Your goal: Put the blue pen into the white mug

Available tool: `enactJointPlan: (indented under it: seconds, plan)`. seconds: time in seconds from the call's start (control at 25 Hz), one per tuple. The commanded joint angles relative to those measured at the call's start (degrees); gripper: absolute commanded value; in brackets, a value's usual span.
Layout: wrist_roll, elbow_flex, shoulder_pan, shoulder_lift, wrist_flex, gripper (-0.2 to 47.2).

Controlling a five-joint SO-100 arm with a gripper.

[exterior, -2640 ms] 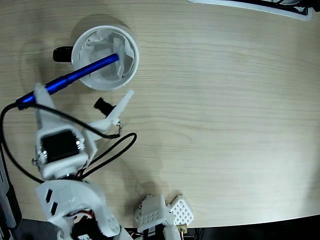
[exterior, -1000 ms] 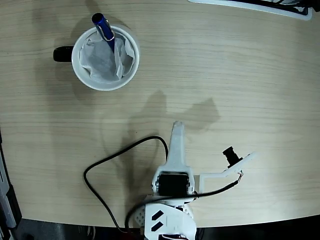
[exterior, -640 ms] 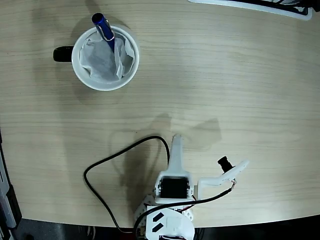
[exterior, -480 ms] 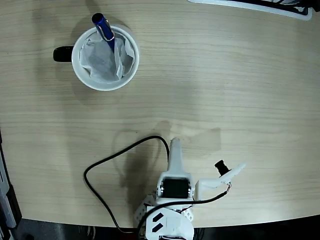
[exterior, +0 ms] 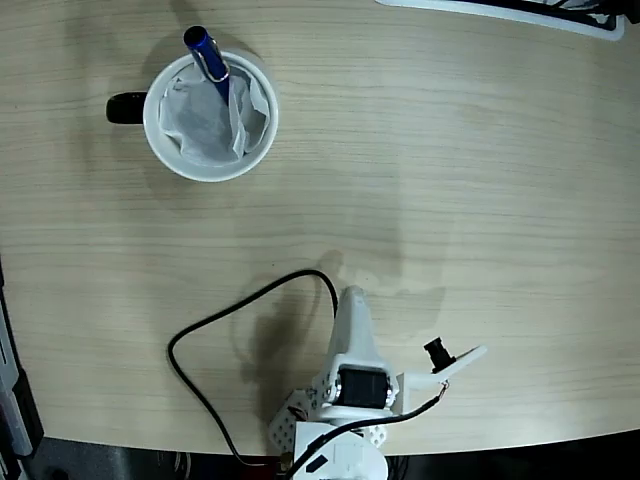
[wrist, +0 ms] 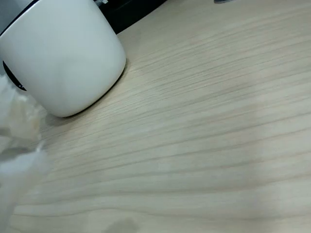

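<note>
In the fixed view the white mug point(exterior: 210, 115) stands upright at the far left of the table, its black handle point(exterior: 125, 107) pointing left and crumpled white paper inside. The blue pen point(exterior: 208, 58) leans in the mug against the far rim, with its silver clip and top end sticking out. My gripper point(exterior: 350, 300) is folded back near the table's front edge, far from the mug, with its jaws together and nothing between them. The wrist view shows the mug's white wall point(wrist: 63, 53) at upper left and a blurred pale finger point(wrist: 14, 165) at the left edge.
A black cable point(exterior: 205, 335) loops on the table left of the arm's base. A white-edged flat object point(exterior: 520, 15) lies along the far right edge. Dark equipment point(exterior: 10, 400) stands off the table's left side.
The arm has folded back toward its base, drawing the gripper tip toward the front edge. Mug and pen have not moved.
</note>
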Motion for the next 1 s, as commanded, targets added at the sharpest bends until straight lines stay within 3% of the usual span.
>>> enactJointPlan:
  seconds: [0.0,0.96]
  plan:
    - [0.88,0.35,1.32,2.81,3.25,-0.1]
    - [-0.44,-0.09,1.49,4.31,7.12,0.0]
